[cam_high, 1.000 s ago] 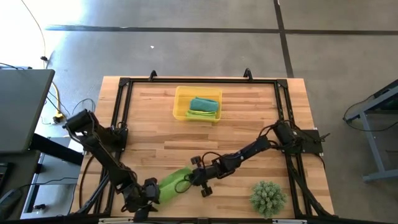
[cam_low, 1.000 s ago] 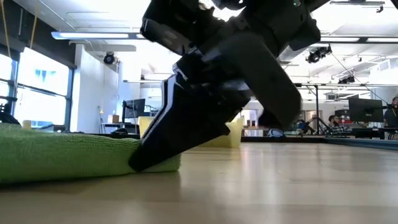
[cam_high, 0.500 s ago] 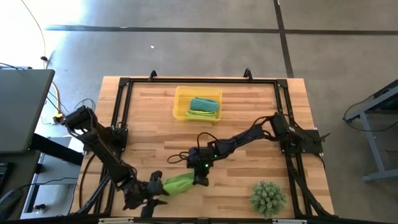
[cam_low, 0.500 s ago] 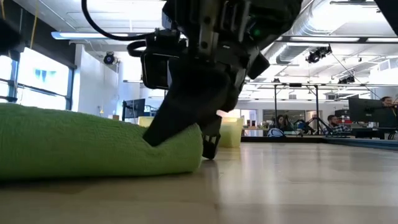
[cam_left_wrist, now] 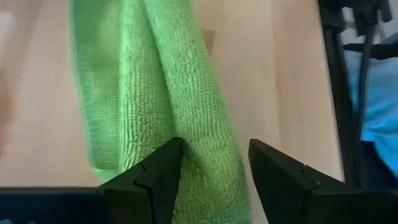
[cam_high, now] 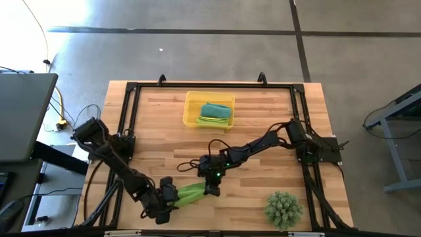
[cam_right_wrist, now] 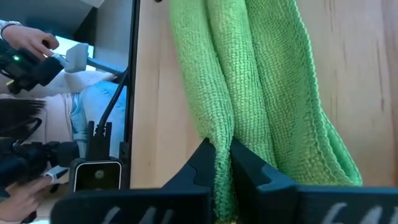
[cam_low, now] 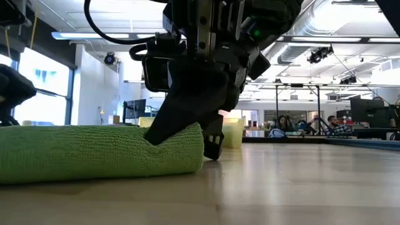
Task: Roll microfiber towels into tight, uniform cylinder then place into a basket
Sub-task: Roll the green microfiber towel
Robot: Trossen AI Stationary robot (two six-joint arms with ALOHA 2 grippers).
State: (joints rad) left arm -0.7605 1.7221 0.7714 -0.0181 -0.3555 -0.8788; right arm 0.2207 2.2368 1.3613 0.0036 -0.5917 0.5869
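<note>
High view: R tool [cam_high: 211,189] pinching lime towel [cam_high: 191,193].

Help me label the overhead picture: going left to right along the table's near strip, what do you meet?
Left gripper → rolled lime-green towel → right gripper, pinching the towel's end → spiky green plant.

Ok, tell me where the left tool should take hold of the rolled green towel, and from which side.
Probably the free end. The lime-green towel lies as a long roll on the table, its other end pinched shut by the right tool. The left tool is open astride the roll; come from above, across its width.
</note>
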